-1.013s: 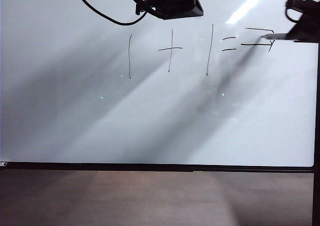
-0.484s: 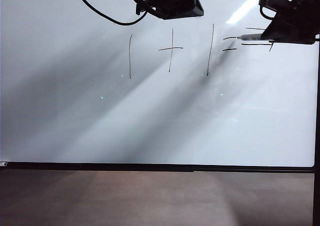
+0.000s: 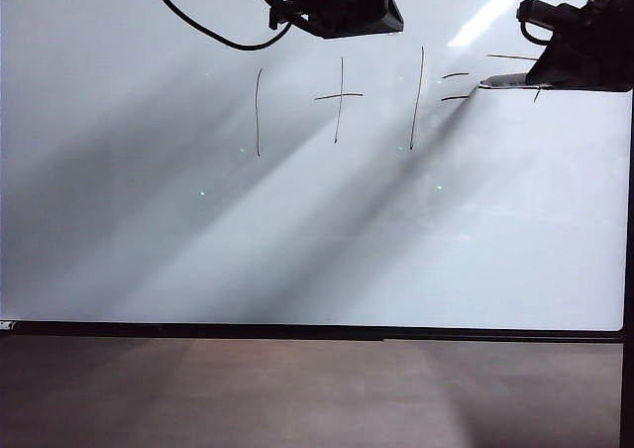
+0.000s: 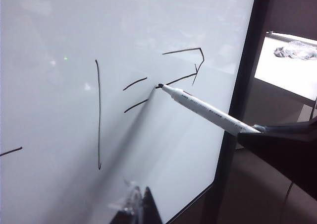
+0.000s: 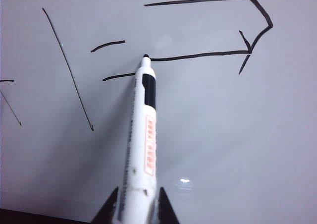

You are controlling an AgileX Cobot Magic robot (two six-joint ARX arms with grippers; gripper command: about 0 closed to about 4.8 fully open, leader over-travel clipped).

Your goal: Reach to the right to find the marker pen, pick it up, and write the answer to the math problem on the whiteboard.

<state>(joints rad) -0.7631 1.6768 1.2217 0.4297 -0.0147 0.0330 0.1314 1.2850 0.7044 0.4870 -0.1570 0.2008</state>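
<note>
Glossy white whiteboard [image 3: 297, 240] fills the view; near its upper right edge, the right gripper [image 5: 133, 204] clamps the slim white marker pen [image 5: 141, 144], tip at the half-drawn boxy answer [image 5: 208, 30], beside the handwritten math problem [image 3: 357, 96]. Next, probably, the bottom stroke. Left gripper [image 4: 136, 206] idles; its state is unclear.

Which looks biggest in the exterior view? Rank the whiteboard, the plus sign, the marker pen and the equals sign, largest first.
1. Whiteboard, fills most of the view.
2. Plus sign, the taller mark.
3. Marker pen, held in the right gripper, partly hidden, so unsure against the plus.
4. Equals sign.
</note>
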